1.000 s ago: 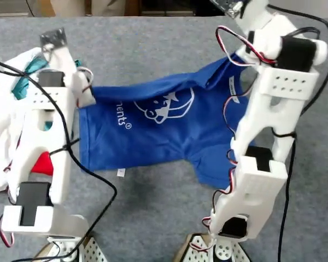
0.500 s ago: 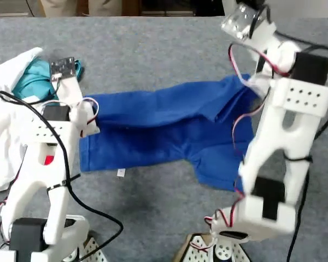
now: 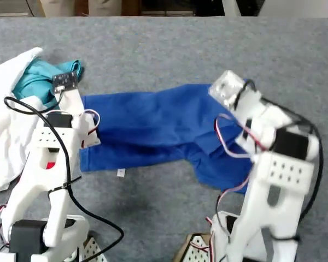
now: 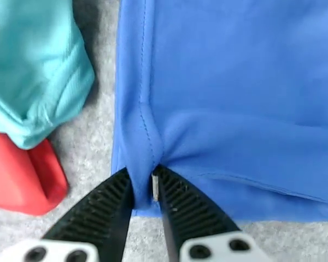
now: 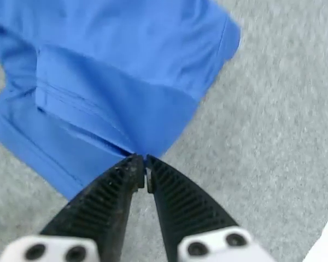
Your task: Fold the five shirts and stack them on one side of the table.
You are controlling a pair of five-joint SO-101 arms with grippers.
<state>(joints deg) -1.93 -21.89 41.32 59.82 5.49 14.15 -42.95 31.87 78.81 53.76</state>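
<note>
The blue shirt [image 3: 153, 128] lies across the middle of the bench [image 3: 153, 49], doubled lengthwise with one sleeve showing at the near edge. The left jaws are closed on its hem, and cloth is puckered between the tips. The right jaws are closed at the folded edge by the sleeve, with what I judge to be only a thin bite of fabric.

Risks noted:
- The right hold looks marginal. Any pull could let the layers slip out and the fold fall open.
- The teal shirt [image 4: 33, 65] and red shirt [image 4: 22, 174] sit just beside the left jaws. A sideways drag could catch them or disturb the white shirt [image 3: 8, 109] behind.
- If the two arms move unevenly, I expect the fold to skew or the cloth to bunch.
</note>
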